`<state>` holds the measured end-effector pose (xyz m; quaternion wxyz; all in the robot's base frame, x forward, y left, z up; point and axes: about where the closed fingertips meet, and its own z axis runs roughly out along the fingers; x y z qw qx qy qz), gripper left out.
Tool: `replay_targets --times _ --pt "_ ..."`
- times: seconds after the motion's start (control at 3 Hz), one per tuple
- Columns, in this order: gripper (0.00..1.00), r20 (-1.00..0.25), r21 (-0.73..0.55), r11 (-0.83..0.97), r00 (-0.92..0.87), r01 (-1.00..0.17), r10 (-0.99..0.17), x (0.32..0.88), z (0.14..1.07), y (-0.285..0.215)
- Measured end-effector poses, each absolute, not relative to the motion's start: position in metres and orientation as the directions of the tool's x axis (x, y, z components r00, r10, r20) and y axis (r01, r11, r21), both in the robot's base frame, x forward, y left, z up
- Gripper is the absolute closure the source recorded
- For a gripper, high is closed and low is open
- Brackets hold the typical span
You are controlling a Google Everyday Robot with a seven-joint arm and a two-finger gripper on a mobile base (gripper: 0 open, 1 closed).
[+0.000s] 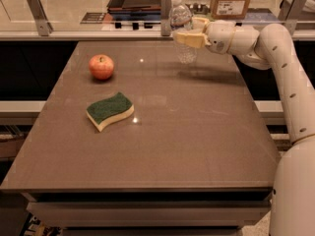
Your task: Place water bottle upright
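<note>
Water bottle (180,17) upright near the table's (197,132) far edge, gripper (188,37) closed round its middle from the right. Cannot tell if the base touches the tabletop. Risk: released high or tilted, it topples. A finger dragging on withdrawal could knock it over.

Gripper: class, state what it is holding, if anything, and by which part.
The gripper holds the water bottle upright, clasped around the middle of its body, below the cap, over the far side of the table.
</note>
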<state>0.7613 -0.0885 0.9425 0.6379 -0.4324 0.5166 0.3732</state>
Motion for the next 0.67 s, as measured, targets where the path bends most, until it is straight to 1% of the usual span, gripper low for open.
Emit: replay_targets --times 0.33,0.67 --pt "1.0 -0.983 -0.14 0.367 0.174 -0.92 0.062 0.7634 0.9254 -0.0937" --pt "1.0 -0.983 -0.136 0.368 0.172 -0.92 0.065 0.7643 0.9232 -0.0944"
